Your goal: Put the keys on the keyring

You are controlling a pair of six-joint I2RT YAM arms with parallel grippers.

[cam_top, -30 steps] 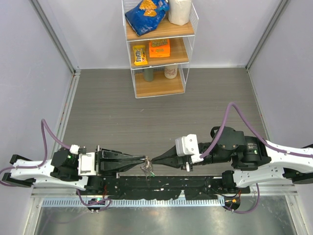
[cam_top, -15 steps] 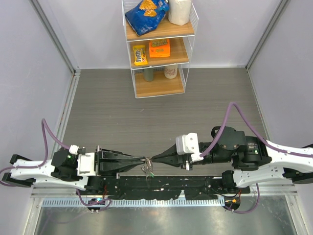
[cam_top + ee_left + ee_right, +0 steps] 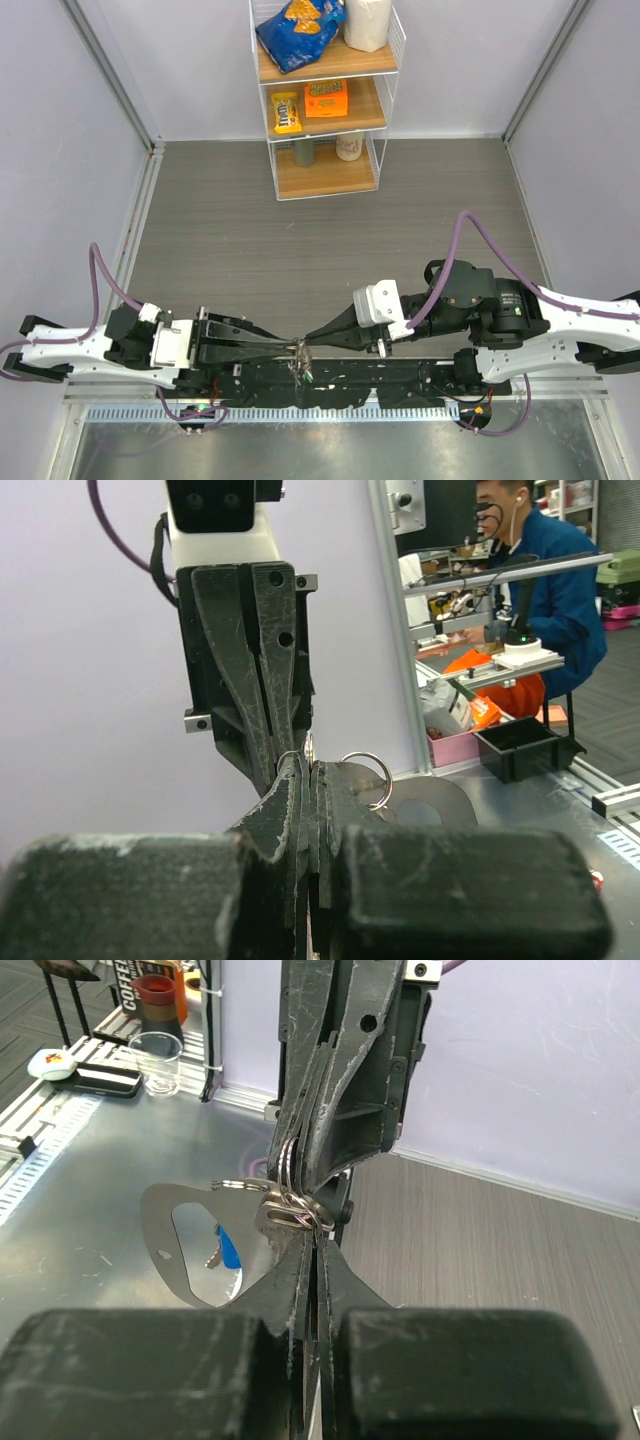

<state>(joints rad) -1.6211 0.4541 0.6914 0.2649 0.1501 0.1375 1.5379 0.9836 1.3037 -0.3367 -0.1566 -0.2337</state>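
Grey keyring (image 3: 156, 1232) gripped between left gripper (image 3: 292, 346), right gripper (image 3: 310, 338); seemingly past table (image 3: 250, 250) edge

Pretty clearly a robotics lab, not anyone's home. The counter (image 3: 330, 240) is boxed in by plain grey panels (image 3: 60, 130), with a wire shelf (image 3: 325, 178) of snack packs (image 3: 325, 98) at the back, like test props. Past the panels there's a guy in blue (image 3: 560, 600) with earphones, next to aluminium framing (image 3: 500, 577) and a black bin (image 3: 520, 750).
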